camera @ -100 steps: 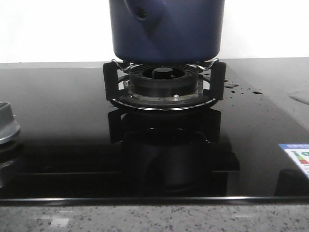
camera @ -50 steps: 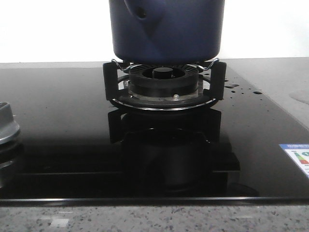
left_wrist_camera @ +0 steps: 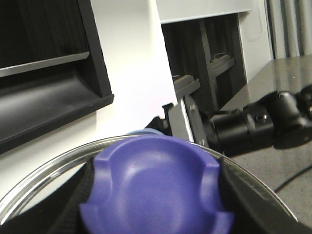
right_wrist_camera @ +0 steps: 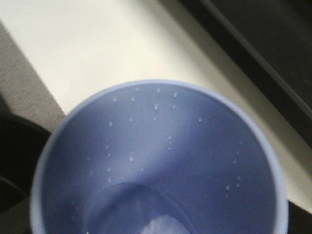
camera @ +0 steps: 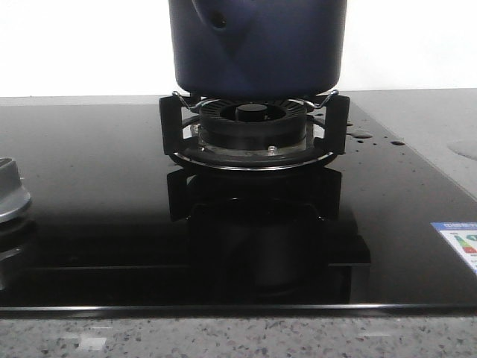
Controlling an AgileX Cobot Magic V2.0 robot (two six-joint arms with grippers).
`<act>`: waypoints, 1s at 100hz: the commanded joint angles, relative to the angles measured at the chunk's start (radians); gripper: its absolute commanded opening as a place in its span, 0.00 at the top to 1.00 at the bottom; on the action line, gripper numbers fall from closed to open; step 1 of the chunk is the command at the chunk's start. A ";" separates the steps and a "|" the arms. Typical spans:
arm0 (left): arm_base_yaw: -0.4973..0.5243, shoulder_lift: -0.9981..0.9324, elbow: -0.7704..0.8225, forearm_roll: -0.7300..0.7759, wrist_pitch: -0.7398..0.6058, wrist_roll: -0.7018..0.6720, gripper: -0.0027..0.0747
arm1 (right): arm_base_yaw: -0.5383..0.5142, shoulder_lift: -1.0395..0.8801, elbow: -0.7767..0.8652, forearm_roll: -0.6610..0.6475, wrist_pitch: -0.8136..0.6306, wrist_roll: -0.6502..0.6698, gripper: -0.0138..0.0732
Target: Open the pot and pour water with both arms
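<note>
The dark navy pot (camera: 257,45) stands on the burner's pan support (camera: 173,123); its top is cut off by the front view, and no gripper shows there. In the left wrist view, my left gripper (left_wrist_camera: 156,204) is shut on the blue-violet knob (left_wrist_camera: 156,187) of a glass lid (left_wrist_camera: 44,175), with a black finger on each side. In the right wrist view a pale blue cup (right_wrist_camera: 156,161) fills the frame, seen from above, with droplets on its wall and a little water at the bottom. It hides my right gripper's fingers. The right arm (left_wrist_camera: 253,126) shows beyond the lid.
The black ribbed burner ring (camera: 253,123) sits under the pot on a glossy black glass hob (camera: 89,171). A grey control knob (camera: 11,194) is at the left edge, an energy sticker (camera: 458,242) at the right front, and water drops (camera: 358,134) right of the burner. A speckled counter edge (camera: 238,335) runs along the front.
A dark reflection at the hob's right front corner has shrunk and gone. The pot and burner have not moved.
</note>
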 commanded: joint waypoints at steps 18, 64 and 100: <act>0.001 -0.019 -0.030 -0.065 -0.034 -0.049 0.68 | 0.018 0.030 -0.043 -0.242 -0.068 -0.002 0.61; 0.001 -0.019 -0.030 -0.065 -0.027 -0.049 0.68 | 0.018 0.052 -0.072 -0.620 -0.002 -0.004 0.61; 0.001 -0.019 -0.030 -0.065 -0.007 -0.049 0.68 | 0.018 0.103 -0.176 -0.909 0.097 -0.004 0.61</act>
